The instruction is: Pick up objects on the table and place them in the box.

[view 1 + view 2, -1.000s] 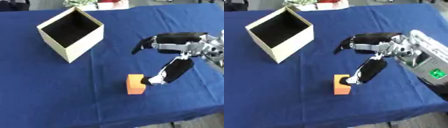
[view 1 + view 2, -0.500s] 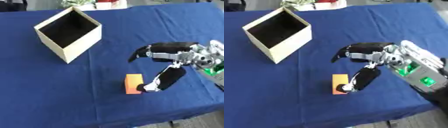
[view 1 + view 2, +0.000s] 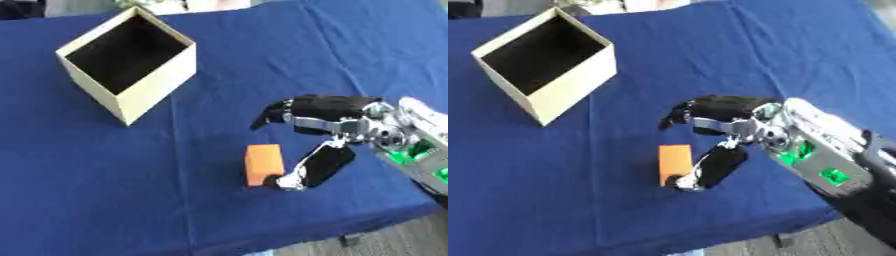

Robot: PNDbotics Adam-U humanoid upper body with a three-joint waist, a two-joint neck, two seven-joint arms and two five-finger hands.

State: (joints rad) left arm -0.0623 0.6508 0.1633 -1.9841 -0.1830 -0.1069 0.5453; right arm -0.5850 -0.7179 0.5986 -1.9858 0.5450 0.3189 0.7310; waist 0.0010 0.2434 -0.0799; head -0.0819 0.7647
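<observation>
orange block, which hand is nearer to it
Right. The right hand sits just right of the orange block, its thumb tip at the block's lower right corner and its fingers spread above. The left hand shows in neither view.

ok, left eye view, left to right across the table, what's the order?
Open tan box → orange block → right hand, thumb tip down by the block's lower right corner, fingers spread above it. The box and block sit on the blue tablecloth.
</observation>
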